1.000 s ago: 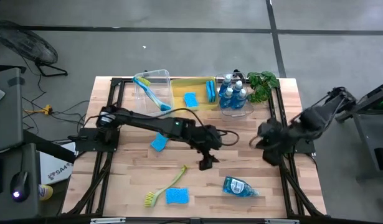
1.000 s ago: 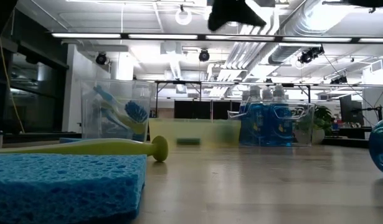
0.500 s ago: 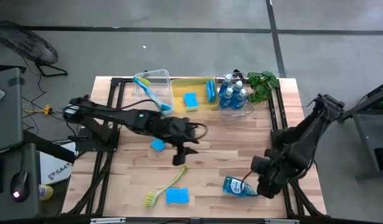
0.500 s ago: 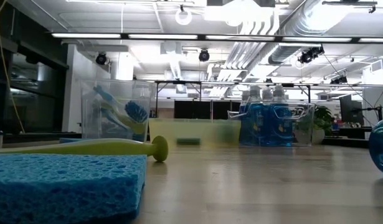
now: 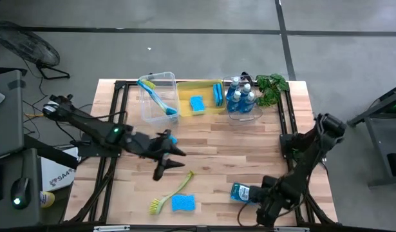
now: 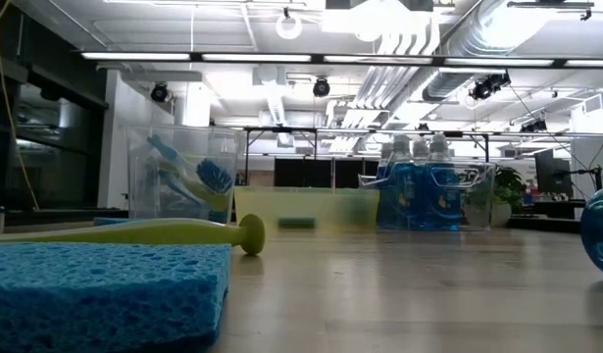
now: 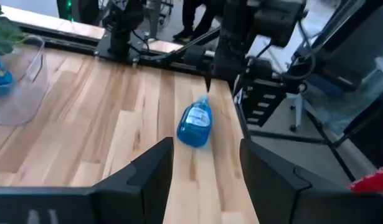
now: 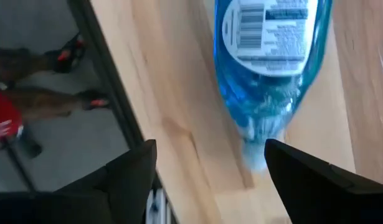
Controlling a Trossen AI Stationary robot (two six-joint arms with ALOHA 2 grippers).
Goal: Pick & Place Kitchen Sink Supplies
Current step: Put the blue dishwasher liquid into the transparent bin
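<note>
A small bottle of blue dish soap (image 5: 241, 192) lies on its side near the table's front right; it also shows in the left wrist view (image 7: 195, 121) and the right wrist view (image 8: 269, 56). My right gripper (image 5: 257, 207) is open just at the right end of the bottle, and its cap end (image 8: 258, 155) stands between the fingers without touching them. My left gripper (image 5: 167, 161) is open and empty left of the table's middle, over a blue sponge (image 5: 173, 138) that it mostly hides. A yellow-green brush (image 5: 173, 191) and a second blue sponge (image 5: 183, 203) lie flat near the front edge.
At the back stand a clear bin with a blue brush (image 5: 158, 95), a yellow bin with sponges (image 5: 201, 101), a clear bin with soap bottles (image 5: 243, 98) and a green plant (image 5: 272, 86). Bare wood (image 5: 230, 148) lies in the table's middle.
My left gripper has drawn back from the table's middle toward the left edge. My right gripper has swung from the right edge toward the near edge and come down beside the lying soap bottle, which stays where it was.
</note>
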